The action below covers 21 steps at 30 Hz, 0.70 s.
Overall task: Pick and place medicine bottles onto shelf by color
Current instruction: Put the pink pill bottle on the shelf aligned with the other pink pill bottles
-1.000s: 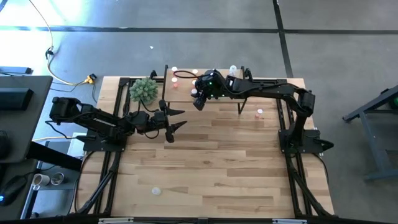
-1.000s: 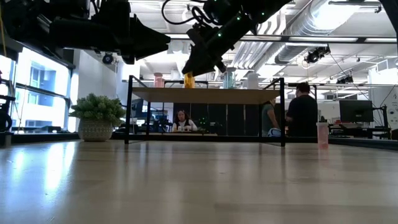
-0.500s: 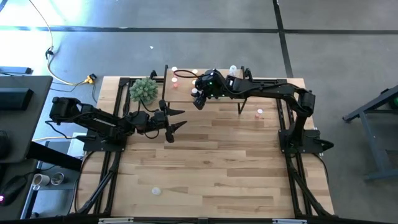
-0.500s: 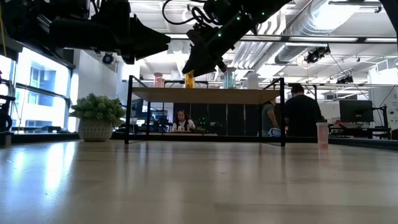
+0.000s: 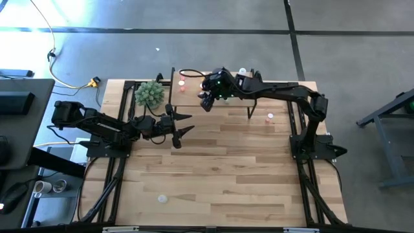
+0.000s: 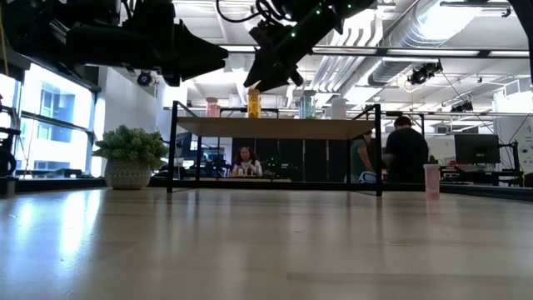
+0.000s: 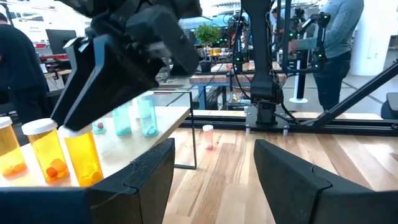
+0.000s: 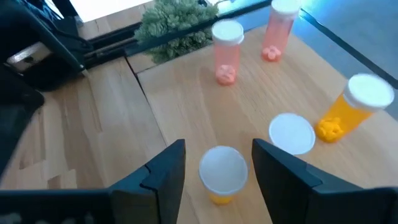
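The shelf (image 5: 187,98) stands at the table's far side and shows in the low view (image 6: 275,127). My right gripper (image 8: 219,163) is open above it, with one finger on either side of the white cap of an upright orange bottle (image 8: 222,173), (image 6: 252,103). More orange bottles (image 8: 357,107), (image 7: 48,154), two pink ones (image 8: 227,51) and teal ones (image 7: 147,116) stand on the shelf top. One pink bottle (image 5: 270,117) stands on the table to the right of the shelf. My left gripper (image 5: 186,123) is open and empty in front of the shelf.
A green spiky plant in a pot (image 5: 150,94) stands at the shelf's left end. A small white cap (image 5: 162,199) lies near the table's near edge. People sit and stand in the room beyond the table (image 6: 406,148).
My right gripper has gone up a little from the orange bottle's cap. The bottle stays upright on the shelf.
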Motion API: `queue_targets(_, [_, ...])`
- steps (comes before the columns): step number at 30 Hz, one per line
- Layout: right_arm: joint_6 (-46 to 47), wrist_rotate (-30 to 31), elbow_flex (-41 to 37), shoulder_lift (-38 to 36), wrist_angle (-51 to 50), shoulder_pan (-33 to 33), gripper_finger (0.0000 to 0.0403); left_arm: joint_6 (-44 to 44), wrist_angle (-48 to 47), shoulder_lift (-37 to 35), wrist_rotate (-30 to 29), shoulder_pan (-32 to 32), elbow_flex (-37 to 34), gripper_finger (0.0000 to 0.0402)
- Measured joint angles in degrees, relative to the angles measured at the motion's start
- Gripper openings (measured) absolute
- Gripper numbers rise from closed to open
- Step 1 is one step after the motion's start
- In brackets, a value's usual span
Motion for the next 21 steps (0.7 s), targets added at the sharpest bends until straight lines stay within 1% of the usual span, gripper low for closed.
queue_targets(4, [-0.7,-1.3,2.5,0.0,-3.1,0.0,0.0177,0.0,0.0,0.0,-0.9,0.0,0.0,0.0211])
queue_targets(8, [-3.7,-1.9,4.2,-0.7,-6.2,0.7,0.0177,-0.5,-1.5,-0.1,-1.0,-0.1,0.0,0.0211])
queue_targets(14, [-6.5,-2.0,4.2,-3.4,-9.3,2.8,0.0177,-0.5,-4.2,-1.8,-1.9,-1.7,0.0,0.0211])
queue_targets(17, [-6.9,-1.9,4.1,-4.8,-12.8,4.5,0.0177,-0.8,-7.1,-4.0,-2.9,-3.1,0.0,0.0211])
queue_targets(21, [-6.9,-1.9,4.1,-6.1,-16.2,7.5,0.0177,-3.8,-14.6,-7.5,-3.1,-5.2,0.0,0.0211])
